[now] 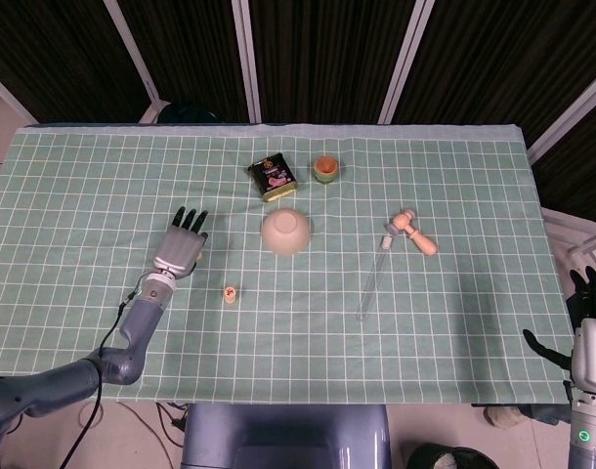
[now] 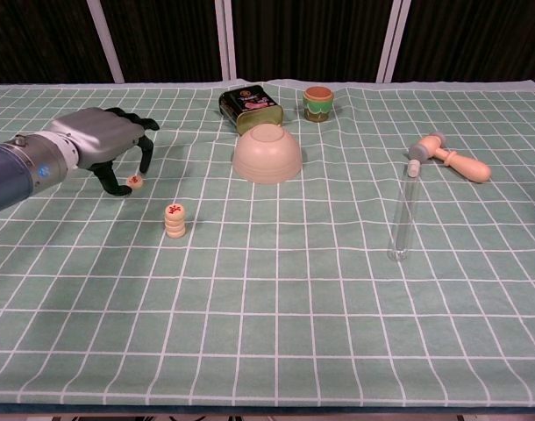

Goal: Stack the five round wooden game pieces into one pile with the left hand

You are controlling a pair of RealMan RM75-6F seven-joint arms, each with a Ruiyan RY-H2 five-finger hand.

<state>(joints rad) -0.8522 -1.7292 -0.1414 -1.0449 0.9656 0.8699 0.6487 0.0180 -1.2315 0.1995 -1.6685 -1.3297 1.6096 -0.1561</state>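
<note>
A short stack of round wooden pieces (image 2: 174,220) with a red mark on top stands on the green checked cloth, also seen as the stack (image 1: 230,293) in the head view. One loose round piece (image 2: 135,182) lies up and to the left of it. My left hand (image 2: 110,145) hovers over this piece with its fingers arched down around it and apart, holding nothing. In the head view the left hand (image 1: 181,246) covers the loose piece. My right hand (image 1: 591,327) hangs beyond the table's right edge, fingers spread and empty.
An upturned beige bowl (image 2: 267,153) sits mid-table, with a dark tin (image 2: 249,107) and a small orange-lidded jar (image 2: 317,103) behind it. A glass tube (image 2: 404,215) and a wooden mallet (image 2: 452,158) lie to the right.
</note>
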